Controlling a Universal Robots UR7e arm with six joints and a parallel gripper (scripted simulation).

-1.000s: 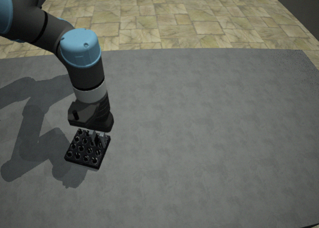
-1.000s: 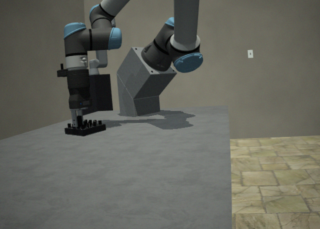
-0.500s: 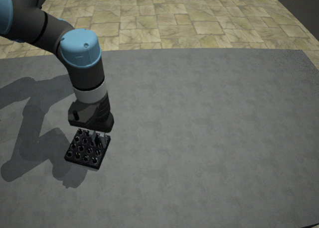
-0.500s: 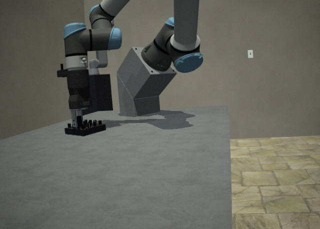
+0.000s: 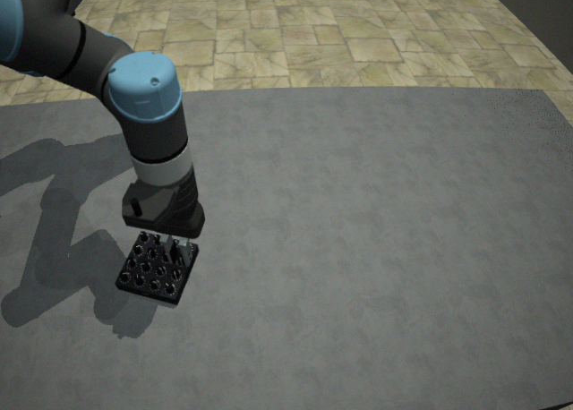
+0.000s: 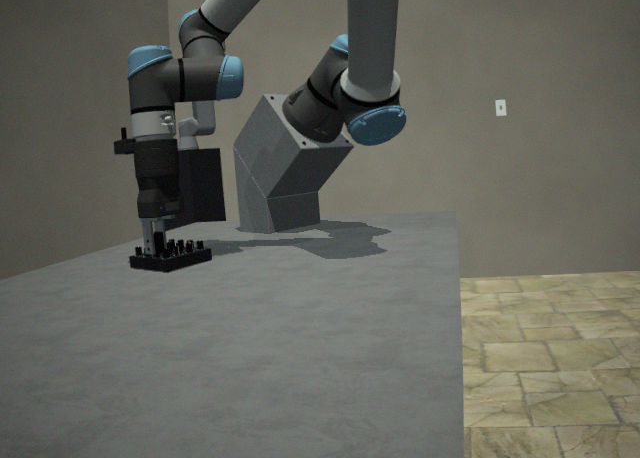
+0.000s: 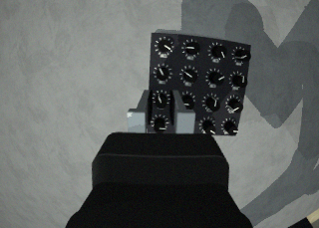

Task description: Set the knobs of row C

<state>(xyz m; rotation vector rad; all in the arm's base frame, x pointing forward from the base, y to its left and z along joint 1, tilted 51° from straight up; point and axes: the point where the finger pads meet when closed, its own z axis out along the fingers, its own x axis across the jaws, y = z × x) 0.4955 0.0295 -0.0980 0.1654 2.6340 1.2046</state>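
The black knob box stands flat on the table. My gripper points down over its front-left part, fingers apart, one on each side of knob C1. A dark gap shows around C1 between them; contact is not visible. C1's line points toward the rear, slightly left. In the wrist view A1 points right and a little frontward, A2 left, A3 front-right. C3 points rearward. The lines of C2 and C4 are hard to read. D2 is hidden.
Knob D1 lies between the fingers' near parts in the wrist view. B1 is just rearward of C1. The right finger stands between columns 1 and 2. The grey table surrounds the box; arm shadows cross it.
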